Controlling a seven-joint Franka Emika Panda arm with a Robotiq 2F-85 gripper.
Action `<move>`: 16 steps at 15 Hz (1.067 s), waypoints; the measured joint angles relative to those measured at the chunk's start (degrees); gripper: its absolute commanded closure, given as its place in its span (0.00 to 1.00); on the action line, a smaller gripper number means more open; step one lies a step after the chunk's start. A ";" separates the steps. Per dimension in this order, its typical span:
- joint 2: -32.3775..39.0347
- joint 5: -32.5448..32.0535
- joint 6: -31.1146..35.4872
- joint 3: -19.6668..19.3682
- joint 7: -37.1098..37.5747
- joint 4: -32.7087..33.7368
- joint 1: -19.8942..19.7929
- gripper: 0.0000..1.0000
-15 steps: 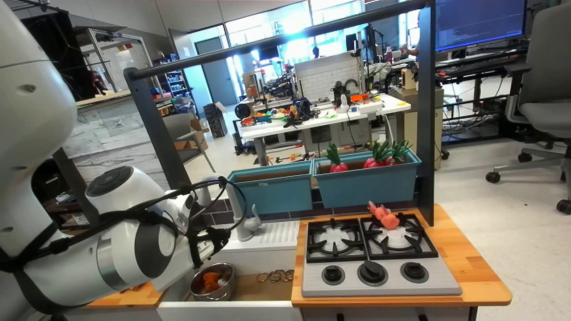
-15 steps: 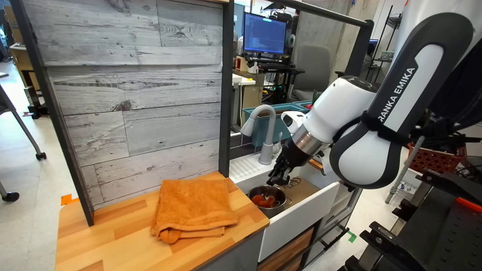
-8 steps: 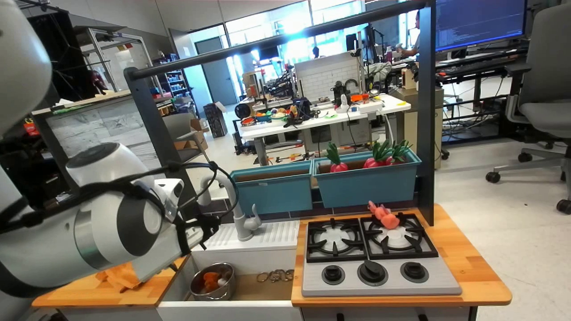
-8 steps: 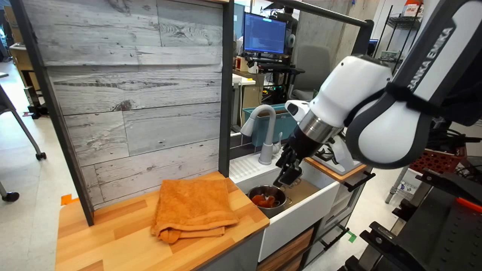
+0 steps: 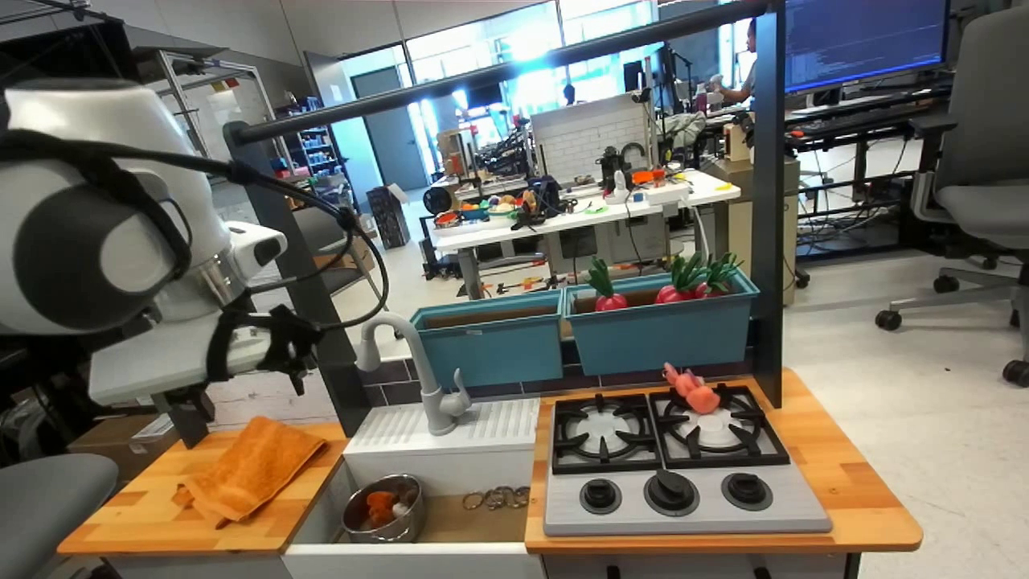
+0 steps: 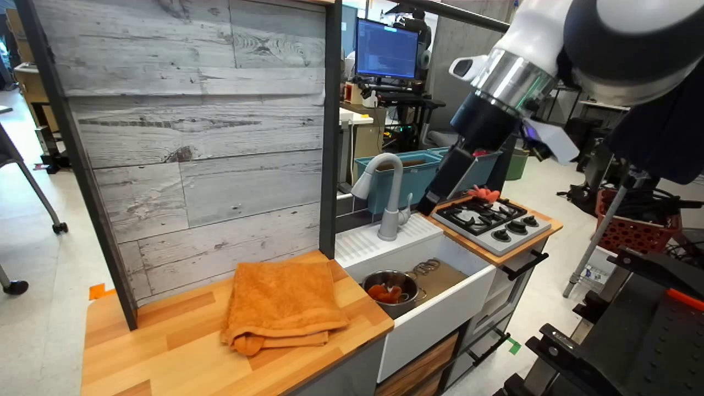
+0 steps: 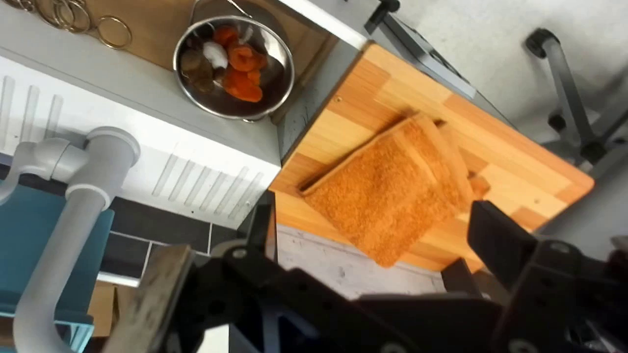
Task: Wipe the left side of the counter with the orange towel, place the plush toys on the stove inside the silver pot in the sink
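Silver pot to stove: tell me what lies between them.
Both exterior views show metallic rings inside the sink, then a strip of wooden counter, between the silver pot and the stove.

Towel (image 6: 283,305) is showing solid orange, desk (image 6: 126,357) is showing tan-and-brown patchwork. Stove (image 5: 631,500) is showing grey with black grates (image 5: 657,434). Sink (image 6: 440,322) is reading white, pot (image 5: 406,525) silver, stovetop plush toy (image 5: 702,399) coral.

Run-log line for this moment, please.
gripper open, empty; silver pot in sink, toys inside; pink toy on stove; orange towel on counter
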 measured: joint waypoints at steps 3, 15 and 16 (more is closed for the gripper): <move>-2.09 3.38 -2.20 5.34 -0.57 -0.78 -5.31 0.00; -1.24 24.33 -13.76 3.26 -3.03 3.25 -7.03 0.00; -1.15 24.34 -13.76 3.12 -3.03 3.12 -6.63 0.00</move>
